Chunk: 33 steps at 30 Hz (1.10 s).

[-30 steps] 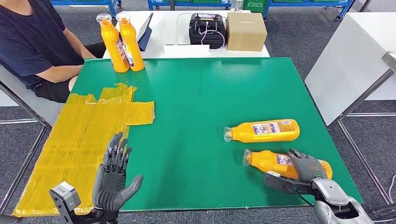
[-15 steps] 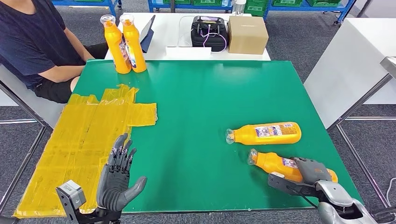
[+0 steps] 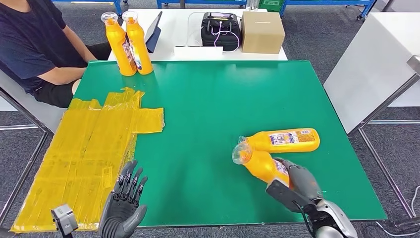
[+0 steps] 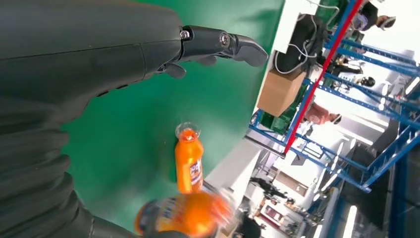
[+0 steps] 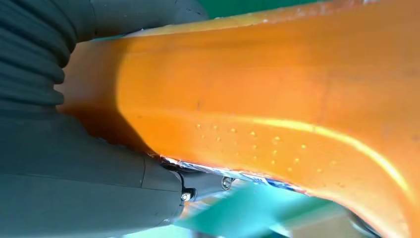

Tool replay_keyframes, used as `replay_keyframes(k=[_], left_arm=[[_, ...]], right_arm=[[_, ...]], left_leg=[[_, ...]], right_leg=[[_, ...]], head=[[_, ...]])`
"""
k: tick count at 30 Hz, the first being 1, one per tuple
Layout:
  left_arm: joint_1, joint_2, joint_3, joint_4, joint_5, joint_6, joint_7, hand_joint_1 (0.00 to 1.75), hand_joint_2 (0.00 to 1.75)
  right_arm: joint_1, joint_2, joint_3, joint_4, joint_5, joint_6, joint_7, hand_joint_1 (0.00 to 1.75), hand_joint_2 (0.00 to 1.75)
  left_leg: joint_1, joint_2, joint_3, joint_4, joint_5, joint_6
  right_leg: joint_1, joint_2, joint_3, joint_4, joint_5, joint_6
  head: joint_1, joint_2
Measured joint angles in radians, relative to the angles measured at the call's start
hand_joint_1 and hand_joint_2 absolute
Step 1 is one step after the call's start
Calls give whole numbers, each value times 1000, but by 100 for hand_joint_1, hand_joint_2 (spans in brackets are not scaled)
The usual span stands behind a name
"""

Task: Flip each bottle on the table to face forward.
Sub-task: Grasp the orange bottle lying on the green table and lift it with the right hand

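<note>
The right hand [image 3: 297, 186] grips the nearer bottle [image 3: 257, 163], now tilted up off the surface [image 3: 208, 99]. It is apparently mid-flip. The left hand [image 3: 124, 210] hovers with fingers apart.

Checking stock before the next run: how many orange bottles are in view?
4: two upright at the table's far left corner, one lying near right, one gripped by the right hand.

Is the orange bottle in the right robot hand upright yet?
No. The orange plastic bottle is tilted in the right robot hand, cap end raised.
</note>
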Motion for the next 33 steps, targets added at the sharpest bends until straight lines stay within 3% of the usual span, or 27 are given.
replay_keyframes(k=[8,19,25,33], left_arm=[[63,-58,74,-17,10,-108,-1,0,175],[73,-107,104,-18,-19,-185,-11,0,175],[62,-96,76,-18,-94,-170,-91,0,175],[36,-54,-1,-16,-114,-105,-122,0,175]], right_arm=[[70,36,-1,-241,-5,-21,-56,175,175],[80,56,56,-295,126,-78,-67,175,175],[62,81,92,-293,152,-84,-58,175,175],[38,120,134,-277,156,-81,-53,175,175]], left_leg=[[0,-1,-8,0,0,0],[-1,-1,-8,0,0,0],[-1,-1,-8,0,0,0],[-1,-1,-8,0,0,0]], right_leg=[[0,-1,-7,0,-1,-1],[-1,-1,-7,0,-1,0],[-1,-1,-8,0,-1,0],[-1,-1,-8,0,-1,0]], head=[[1,0],[1,0],[1,0],[1,0]])
